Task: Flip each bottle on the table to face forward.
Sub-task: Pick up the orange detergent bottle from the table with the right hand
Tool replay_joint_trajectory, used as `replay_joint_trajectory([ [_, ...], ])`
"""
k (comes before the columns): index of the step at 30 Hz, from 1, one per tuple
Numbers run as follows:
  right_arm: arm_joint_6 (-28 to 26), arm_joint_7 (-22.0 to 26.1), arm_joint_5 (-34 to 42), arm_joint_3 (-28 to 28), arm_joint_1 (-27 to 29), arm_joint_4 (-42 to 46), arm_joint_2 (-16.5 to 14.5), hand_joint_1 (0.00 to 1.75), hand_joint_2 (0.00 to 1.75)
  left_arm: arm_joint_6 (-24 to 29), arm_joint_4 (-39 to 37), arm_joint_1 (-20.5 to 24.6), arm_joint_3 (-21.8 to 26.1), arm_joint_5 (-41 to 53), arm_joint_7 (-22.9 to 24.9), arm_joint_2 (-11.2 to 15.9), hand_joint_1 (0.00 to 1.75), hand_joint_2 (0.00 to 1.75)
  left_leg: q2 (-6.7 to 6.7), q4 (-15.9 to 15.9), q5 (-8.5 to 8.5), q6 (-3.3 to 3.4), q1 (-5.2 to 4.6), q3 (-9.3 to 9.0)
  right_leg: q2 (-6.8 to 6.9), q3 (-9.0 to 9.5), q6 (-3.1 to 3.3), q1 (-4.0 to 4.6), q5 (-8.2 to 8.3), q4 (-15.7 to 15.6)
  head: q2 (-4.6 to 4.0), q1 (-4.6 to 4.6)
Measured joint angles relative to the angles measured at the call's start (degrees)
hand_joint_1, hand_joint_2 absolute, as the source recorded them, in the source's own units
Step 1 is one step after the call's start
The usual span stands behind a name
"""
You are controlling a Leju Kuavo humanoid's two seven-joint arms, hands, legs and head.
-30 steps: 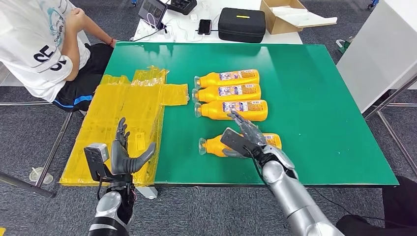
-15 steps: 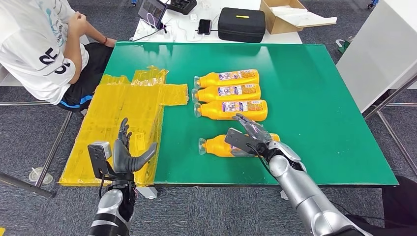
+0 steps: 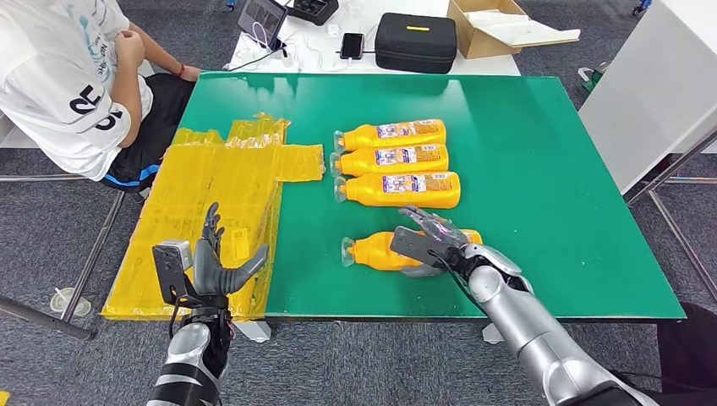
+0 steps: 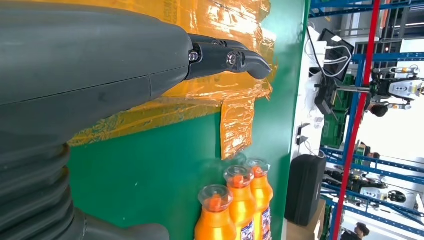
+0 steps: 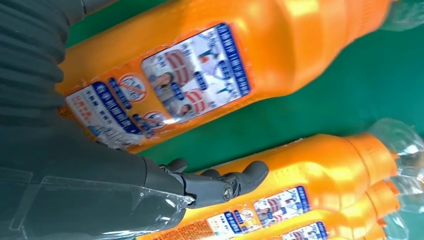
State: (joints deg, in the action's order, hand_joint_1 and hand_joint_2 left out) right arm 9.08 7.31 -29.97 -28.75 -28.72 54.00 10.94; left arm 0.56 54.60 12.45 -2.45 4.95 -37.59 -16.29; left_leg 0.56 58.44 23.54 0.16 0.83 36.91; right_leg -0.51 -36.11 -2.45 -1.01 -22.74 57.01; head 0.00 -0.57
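Observation:
Three orange bottles (image 3: pixel 391 132) (image 3: pixel 391 158) (image 3: pixel 399 188) lie side by side mid-table, caps to the left, labels up. A fourth orange bottle (image 3: pixel 372 251) lies alone nearer the front edge. My right hand (image 3: pixel 433 240) lies over its base end with the fingers stretched out across it, not closed round it. In the right wrist view this bottle (image 5: pixel 200 75) shows its label, and my fingers (image 5: pixel 220 182) reach over the green gap toward the neighbouring bottle (image 5: pixel 300 170). My left hand (image 3: pixel 216 266) is open, fingers spread, above the yellow sheet at the front left.
A crinkled yellow plastic sheet (image 3: pixel 220 190) covers the green table's (image 3: pixel 550 169) left side and hangs over its edge. A person (image 3: pixel 59 85) sits at the back left. A black case (image 3: pixel 414 42), cardboard box (image 3: pixel 499 30) and phone (image 3: pixel 353 44) lie on the white table behind.
My right arm has shifted a little to the right and the hand has sunk lower over the front bottle. The bottle's cap end has stayed put. The left hand has barely moved.

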Motion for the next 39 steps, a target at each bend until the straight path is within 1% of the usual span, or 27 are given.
replay_joint_trajectory([
  [11, 3.15, -1.66, 0.83, -3.52, -1.24, -0.13, 5.37, 0.00, 1.75, 0.01, -0.89, 0.22, 0.20, 0.27, 0.38, 0.57, 0.00, 1.75, 0.01, 0.01, 0.00, 0.00, -0.01, -0.04, 0.00, 0.05, 0.00, -0.01, 0.00, 0.00, 0.00, 0.01],
  [14, 3.35, -1.96, 0.67, -4.26, -1.42, -0.13, 6.41, 0.00, 1.75, 0.01, -1.14, 0.22, 0.22, 0.26, 0.42, 0.57, 0.00, 1.75, 0.01, 0.01, 0.00, 0.00, -0.01, -0.07, 0.00, 0.09, 0.00, -0.01, 0.00, 0.00, 0.00, 0.00],
  [21, 3.85, -3.59, -1.22, -6.37, -2.02, -0.31, 7.48, 0.00, 1.75, 0.00, -1.35, 0.28, 0.24, -0.04, 0.79, 0.57, 0.00, 1.75, -0.01, 0.01, 0.00, 0.00, 0.00, -0.14, -0.01, 0.13, 0.00, 0.00, 0.00, 0.00, 0.00, 0.00],
  [26, 4.41, -4.29, -2.60, -9.23, -3.74, -2.35, 7.27, 0.00, 1.75, -0.06, -2.02, 0.76, 0.22, -0.65, 0.98, 0.38, 0.00, 1.75, -0.02, 0.01, 0.01, 0.00, 0.00, -0.28, -0.01, 0.26, 0.00, 0.00, 0.00, -0.01, 0.01, 0.01],
  [27, 4.44, -4.34, -2.72, -9.64, -4.01, -2.73, 7.18, 0.03, 1.75, -0.08, -2.16, 0.83, 0.22, -0.69, 1.00, 0.31, 0.00, 1.75, -0.02, 0.01, 0.01, 0.00, 0.00, -0.30, -0.01, 0.28, 0.00, 0.00, 0.00, -0.01, 0.01, 0.01],
  [28, 4.45, -4.38, -2.83, -9.98, -4.26, -3.10, 7.09, 0.19, 1.75, -0.11, -2.30, 0.89, 0.22, -0.72, 1.01, 0.25, 0.00, 1.75, -0.03, 0.01, 0.01, 0.00, 0.00, -0.32, -0.01, 0.30, 0.00, 0.00, 0.00, -0.01, 0.01, 0.01],
  [29, 4.44, -4.43, -2.95, -10.31, -4.56, -3.56, 6.96, 0.55, 1.75, -0.18, -2.44, 0.96, 0.22, -0.76, 1.02, 0.20, 0.00, 1.75, -0.04, 0.01, 0.01, 0.01, 0.00, -0.34, -0.02, 0.31, 0.00, 0.00, 0.00, -0.01, 0.01, 0.00],
  [31, 4.33, -4.51, -3.20, -10.97, -5.18, -4.68, 6.58, 1.36, 1.75, -0.36, -2.74, 1.13, 0.22, -0.94, 1.02, 0.09, 0.00, 1.75, -0.05, 0.01, 0.01, 0.01, 0.00, -0.40, -0.02, 0.36, 0.00, 0.00, 0.00, -0.01, 0.01, 0.01],
  [32, 4.20, -4.55, -3.31, -11.27, -5.47, -5.28, 6.33, 1.63, 1.75, -0.45, -2.90, 1.23, 0.22, -1.12, 1.02, 0.01, 0.00, 1.75, -0.05, 0.01, 0.01, 0.01, 0.00, -0.44, -0.02, 0.40, 0.00, 0.00, 0.00, -0.02, 0.01, 0.01],
  [34, 3.76, -4.57, -3.48, -11.66, -5.89, -6.33, 5.86, 1.75, 1.75, -0.58, -3.20, 1.44, 0.21, -1.53, 1.01, -0.20, 0.00, 1.75, -0.06, 0.01, 0.02, 0.01, 0.00, -0.55, -0.02, 0.51, 0.00, 0.01, 0.00, -0.02, 0.01, 0.01],
  [39, 2.89, -4.58, -3.52, -12.05, -6.33, -7.56, 5.30, 1.75, 1.75, -0.81, -3.65, 1.78, 0.20, -1.92, 0.91, -0.49, 0.00, 1.75, -0.06, 0.00, 0.04, 0.01, 0.00, -0.70, -0.02, 0.65, 0.00, 0.01, 0.00, -0.03, 0.00, 0.01],
])
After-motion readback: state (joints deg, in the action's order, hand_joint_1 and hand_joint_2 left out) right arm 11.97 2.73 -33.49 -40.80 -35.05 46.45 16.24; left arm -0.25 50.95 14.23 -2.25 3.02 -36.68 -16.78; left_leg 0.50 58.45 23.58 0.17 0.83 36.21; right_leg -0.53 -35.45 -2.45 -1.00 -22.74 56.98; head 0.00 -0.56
